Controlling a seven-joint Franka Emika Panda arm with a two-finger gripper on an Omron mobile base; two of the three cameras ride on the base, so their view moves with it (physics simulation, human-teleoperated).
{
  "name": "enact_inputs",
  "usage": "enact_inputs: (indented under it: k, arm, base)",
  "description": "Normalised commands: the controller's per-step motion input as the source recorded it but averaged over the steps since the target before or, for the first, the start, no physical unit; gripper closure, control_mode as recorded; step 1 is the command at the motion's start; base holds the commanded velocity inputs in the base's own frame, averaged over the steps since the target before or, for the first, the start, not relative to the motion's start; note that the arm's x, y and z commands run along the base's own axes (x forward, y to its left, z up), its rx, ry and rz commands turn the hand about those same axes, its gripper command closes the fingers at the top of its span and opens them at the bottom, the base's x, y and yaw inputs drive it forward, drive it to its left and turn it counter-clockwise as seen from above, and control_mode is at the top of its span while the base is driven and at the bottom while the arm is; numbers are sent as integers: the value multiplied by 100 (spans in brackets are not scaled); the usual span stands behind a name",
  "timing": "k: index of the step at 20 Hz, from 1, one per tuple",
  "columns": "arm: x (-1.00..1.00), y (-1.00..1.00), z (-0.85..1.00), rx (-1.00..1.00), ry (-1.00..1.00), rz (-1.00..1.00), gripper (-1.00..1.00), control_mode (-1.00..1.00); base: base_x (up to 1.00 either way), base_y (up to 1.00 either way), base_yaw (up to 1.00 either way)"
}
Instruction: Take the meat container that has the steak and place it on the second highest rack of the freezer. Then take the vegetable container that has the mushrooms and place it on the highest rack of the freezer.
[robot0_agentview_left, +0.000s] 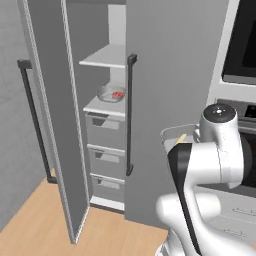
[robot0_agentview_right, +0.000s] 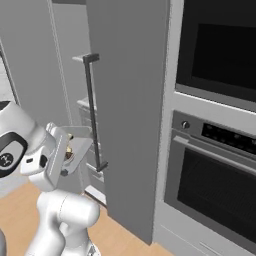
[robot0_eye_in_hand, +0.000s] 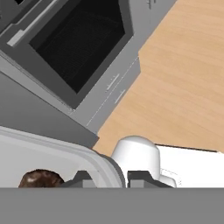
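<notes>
**Tray in the fingers, steak dish on the lower shelf**

A simulated kitchen with a wood floor (robot0_eye_in_hand: 183, 74): a tall grey freezer (robot0_agentview_left: 165, 100) stands with its door (robot0_agentview_left: 50, 115) swung open, beside a column with a black-windowed oven (robot0_agentview_right: 210, 190).

The fingers (robot0_eye_in_hand: 111, 179) are closed narrow on the rim of a pale tray (robot0_eye_in_hand: 52, 153), one tip on each side of its wall. Just inside the tray from the fingers lies a dark brown mushroom (robot0_eye_in_hand: 39, 178). In the right base view the tray (robot0_agentview_right: 75, 145) is held tilted at the arm's end, with beige and brown pieces (robot0_agentview_right: 69, 152) showing in it, close in front of the freezer's dark bar handle (robot0_agentview_right: 92, 115).

Well away from the fingers, inside the freezer, a clear dish (robot0_agentview_left: 111, 93) with the red steak (robot0_agentview_left: 118, 94) sits on the lower shelf (robot0_agentview_left: 100, 107), right above the drawers (robot0_agentview_left: 105, 131). The upper shelf (robot0_agentview_left: 102, 57) is higher still, a thin pale slab.
</notes>
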Motion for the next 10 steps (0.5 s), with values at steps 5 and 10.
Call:
enact_inputs:
  k: [5,10]
  arm:
    - [0,0,0,0,0,0,100,100]
    - [0,0,0,0,0,0,100,100]
  base:
    - [26,38,-13]
    - [46,46,-12]
